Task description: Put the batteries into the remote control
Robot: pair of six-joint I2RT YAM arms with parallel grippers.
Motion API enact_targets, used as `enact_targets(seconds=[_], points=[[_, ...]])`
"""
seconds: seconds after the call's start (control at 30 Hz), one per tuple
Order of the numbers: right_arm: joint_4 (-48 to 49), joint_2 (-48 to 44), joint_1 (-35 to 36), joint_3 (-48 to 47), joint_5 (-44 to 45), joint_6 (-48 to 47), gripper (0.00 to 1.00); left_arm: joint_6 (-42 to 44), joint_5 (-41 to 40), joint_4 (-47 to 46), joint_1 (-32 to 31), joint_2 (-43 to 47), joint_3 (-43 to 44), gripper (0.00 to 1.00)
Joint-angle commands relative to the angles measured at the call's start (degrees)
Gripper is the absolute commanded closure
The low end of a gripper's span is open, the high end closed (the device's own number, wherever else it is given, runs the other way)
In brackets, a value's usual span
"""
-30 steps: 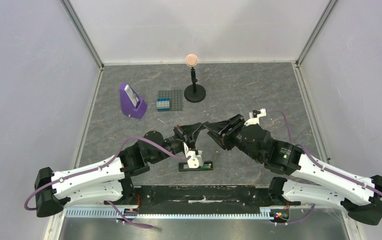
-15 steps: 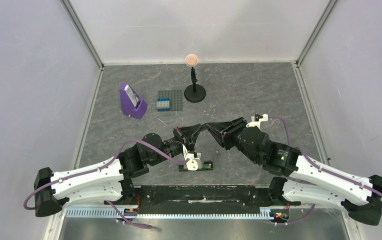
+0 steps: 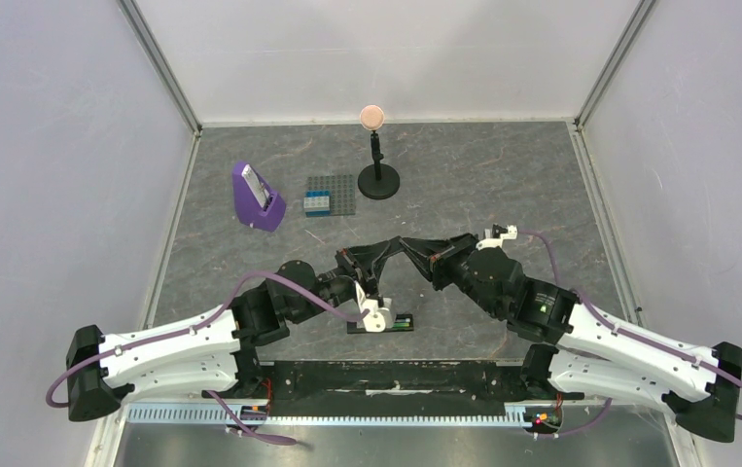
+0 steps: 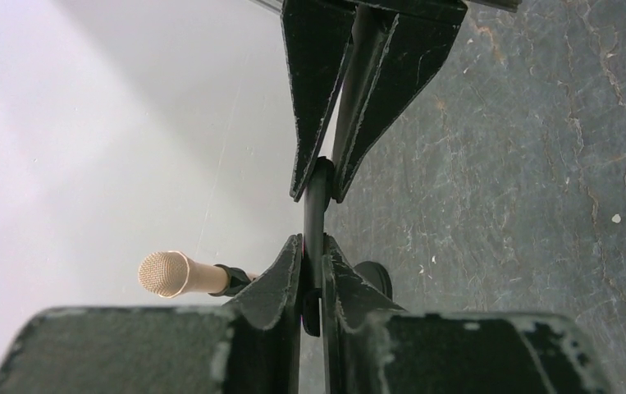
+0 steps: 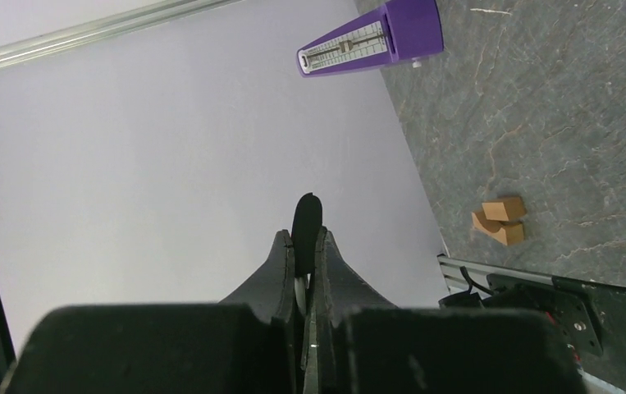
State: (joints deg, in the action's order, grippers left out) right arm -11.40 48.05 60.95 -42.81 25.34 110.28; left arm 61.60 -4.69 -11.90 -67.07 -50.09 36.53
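From above, the remote control (image 3: pixel 357 327) lies flat on the tabletop (image 3: pixel 503 185), close in front of the arms. A bit of green in it is probably a battery (image 3: pixel 404 321) already seated. I cannot find the second battery. Above the remote, the left hand (image 3: pixel 389 247) and the right hand (image 3: pixel 413 245) meet tip to tip over a thin black piece (image 3: pixel 401 242), probably the lid of the battery recess.

In the left wrist view, the left hand (image 4: pixel 313 250) is closed on this piece (image 4: pixel 316 215), seen edge-on. The right hand (image 4: pixel 320 187) pinches its far end. I judge this to be a handover, to get a better hold for fitting it.

In the right wrist view, the right hand (image 5: pixel 303 249) is closed on the piece (image 5: pixel 305 215), whose rounded end sticks out beyond the fingers. One end of the remote is visible at the right edge here.
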Motion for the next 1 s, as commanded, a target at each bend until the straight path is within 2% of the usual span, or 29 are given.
enact_targets(seconds=[0.0, 0.17, 0.2, 0.23, 0.57, 0.63, 0.8, 0.9, 0.97], points=[[4.03, -0.25, -0.29, 1.79, -0.53, 1.34, 1.0, -1.26, -0.01, -4.33, -1.13, 0.3, 0.29, 0.79], [7.78, -1.79, -0.43, 4.38, 1.88, 1.82, 1.0, -10.68, -1.25, -4.11, -1.31, 1.72, -0.88, 0.52], [8.49, -2.2, -0.48, 4.78, 2.58, 1.8, 1.0, -13.23, -1.14, -3.74, -1.29, 2.18, -1.38, 0.37], [9.1, -2.67, -0.57, 5.09, 3.46, 1.58, 1.0, -15.61, -0.95, -3.19, -1.3, 2.8, -1.67, 0.28], [10.94, -5.14, -1.53, 4.67, 9.33, -4.82, 1.0, -43.05, 0.41, 2.61, -1.26, 7.03, -2.77, 0.25], [10.96, -5.91, -1.62, 4.56, 9.87, -8.42, 1.0, -52.37, -1.17, 3.38, -1.24, 7.28, -1.6, 0.24], [10.91, -11.16, -1.62, 8.36, 12.17, -15.44, 1.0, -82.42, -13.6, 11.23, -1.23, 7.16, 2.81, 0.23], [10.94, -14.74, -1.62, 12.06, 14.18, -17.34, 1.0, -95.47, -16.15, 18.1, -1.22, 7.63, 4.76, 0.23], [10.91, -15.94, -1.62, 13.11, 15.04, -18.84, 1.0, -102.11, -14.58, 14.64, -1.18, 9.43, 2.53, 0.23]])
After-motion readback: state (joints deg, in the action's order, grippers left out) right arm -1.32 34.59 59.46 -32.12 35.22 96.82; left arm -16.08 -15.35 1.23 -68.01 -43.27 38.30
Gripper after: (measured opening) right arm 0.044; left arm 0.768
